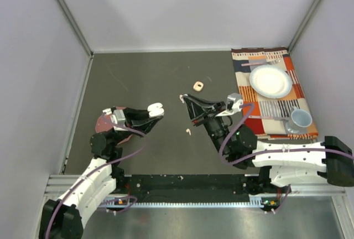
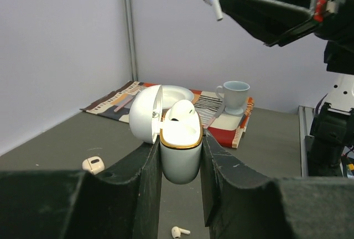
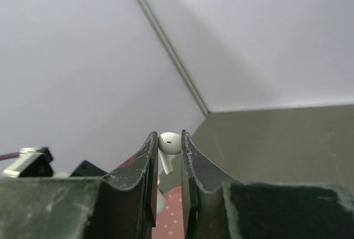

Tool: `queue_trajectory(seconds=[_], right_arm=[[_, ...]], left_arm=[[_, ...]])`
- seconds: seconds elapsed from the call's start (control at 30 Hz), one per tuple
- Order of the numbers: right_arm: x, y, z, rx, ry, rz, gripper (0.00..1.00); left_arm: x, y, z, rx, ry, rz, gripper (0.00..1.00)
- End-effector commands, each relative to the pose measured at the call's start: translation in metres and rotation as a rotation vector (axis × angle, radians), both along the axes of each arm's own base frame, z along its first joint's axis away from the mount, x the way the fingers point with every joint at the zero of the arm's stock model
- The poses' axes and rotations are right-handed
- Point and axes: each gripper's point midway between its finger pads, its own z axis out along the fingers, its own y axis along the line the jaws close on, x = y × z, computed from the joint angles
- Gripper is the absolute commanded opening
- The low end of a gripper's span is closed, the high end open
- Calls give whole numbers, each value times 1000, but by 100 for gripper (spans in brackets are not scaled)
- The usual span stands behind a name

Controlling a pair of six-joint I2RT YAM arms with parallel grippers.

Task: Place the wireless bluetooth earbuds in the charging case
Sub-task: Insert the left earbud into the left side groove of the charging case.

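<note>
**Open white charging case (image 2: pixel 181 153) clamped in the left gripper (image 1: pixel 156 110), held earbud (image 3: pixel 168 144) pinched in the right gripper (image 1: pixel 183 98).**
From above, the held earbud is only a pale speck at centre frame, but in the right wrist view its stem shows plainly between the fingers. The case stands upright left of centre, lid swung back, with a seated earbud (image 2: pixel 180 112) in it. Its other socket cannot be made out. A loose earbud (image 1: pixel 188 132) lies on the surface (image 1: pixel 144 78) at lower centre. A small peach case (image 1: pixel 198 86) sits above it, its contents too small to read.
</note>
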Motion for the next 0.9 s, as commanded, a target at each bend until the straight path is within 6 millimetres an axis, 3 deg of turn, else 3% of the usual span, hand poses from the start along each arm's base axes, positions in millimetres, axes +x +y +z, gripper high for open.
queue_trajectory(seconds=[0.0, 0.27, 0.87], right_arm=[[-24, 6, 28, 106, -117, 17, 0], [-46, 34, 35, 100, -186, 38, 0], [-52, 73, 38, 83, -191, 109, 0]], left_arm=[[-1, 0, 16, -52, -98, 27, 0], [-2, -9, 16, -64, -105, 19, 0], [-3, -11, 23, -78, -101, 34, 0]])
